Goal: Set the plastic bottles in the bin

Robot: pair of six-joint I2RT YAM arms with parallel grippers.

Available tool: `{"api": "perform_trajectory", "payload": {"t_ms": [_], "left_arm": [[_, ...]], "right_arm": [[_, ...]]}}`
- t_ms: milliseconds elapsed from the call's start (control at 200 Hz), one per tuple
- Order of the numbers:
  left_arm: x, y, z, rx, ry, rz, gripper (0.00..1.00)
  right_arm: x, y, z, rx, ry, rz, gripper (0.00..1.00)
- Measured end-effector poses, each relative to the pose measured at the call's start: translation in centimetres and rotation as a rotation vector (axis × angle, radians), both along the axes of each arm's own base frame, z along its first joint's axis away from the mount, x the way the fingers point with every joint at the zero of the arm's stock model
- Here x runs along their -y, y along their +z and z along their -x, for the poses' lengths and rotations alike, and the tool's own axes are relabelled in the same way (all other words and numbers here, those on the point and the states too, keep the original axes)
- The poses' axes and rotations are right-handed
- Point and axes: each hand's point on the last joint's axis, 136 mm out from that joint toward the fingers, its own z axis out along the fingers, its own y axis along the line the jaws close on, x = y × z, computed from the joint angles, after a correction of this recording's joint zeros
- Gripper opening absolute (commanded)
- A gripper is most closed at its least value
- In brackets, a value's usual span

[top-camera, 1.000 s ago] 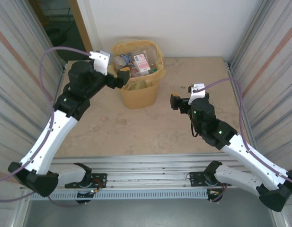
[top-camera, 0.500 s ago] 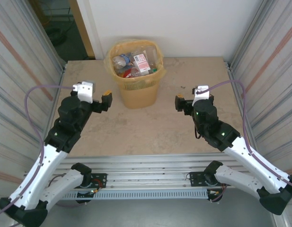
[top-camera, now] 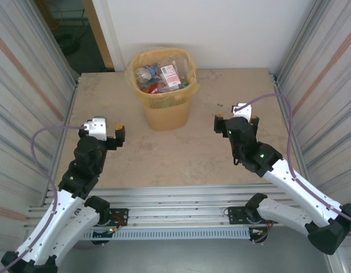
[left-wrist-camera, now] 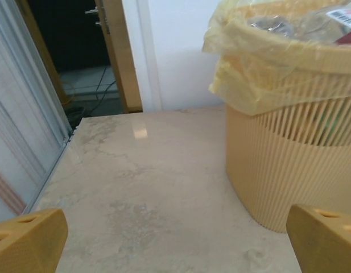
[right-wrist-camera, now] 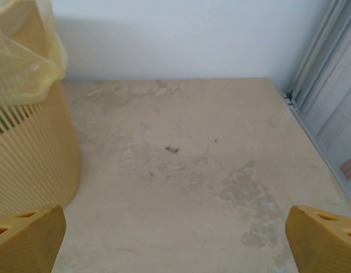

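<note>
Top external, bin (top-camera: pixel 164 111): tapered, ribbed orange-yellow plastic, crinkled translucent liner; back of marbled table (top-camera: pixel 164 156).
Plastic bottles (top-camera: pixel 162 77): heaped inside bin.
Left gripper (left-wrist-camera: pixel 175 242): jaws spread, arm folded low.
Right gripper (right-wrist-camera: pixel 175 242): jaws spread, forearm angled forward.

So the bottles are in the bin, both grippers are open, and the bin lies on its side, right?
No: the top external view shows the bin standing upright. The bottles are in it, and the left gripper and right gripper are open.
</note>
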Motion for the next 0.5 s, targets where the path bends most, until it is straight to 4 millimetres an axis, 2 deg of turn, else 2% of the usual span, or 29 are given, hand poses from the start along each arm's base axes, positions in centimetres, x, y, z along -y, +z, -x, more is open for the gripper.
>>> {"api": "perform_trajectory", "payload": {"t_ms": [245,496], "left_arm": [[-1.7,-3.9,-1.5,-0.021,0.056,-0.051,0.99],[-3.3,-8.5,-3.2,-0.056,0.059,-0.036,0.99]], "right_arm": [[0.3,-0.7,-0.8,0.010,-0.041,0.028,0.98],[-0.6,-3.9,-2.2,-0.043,-0.030,0.139,0.98]]}}
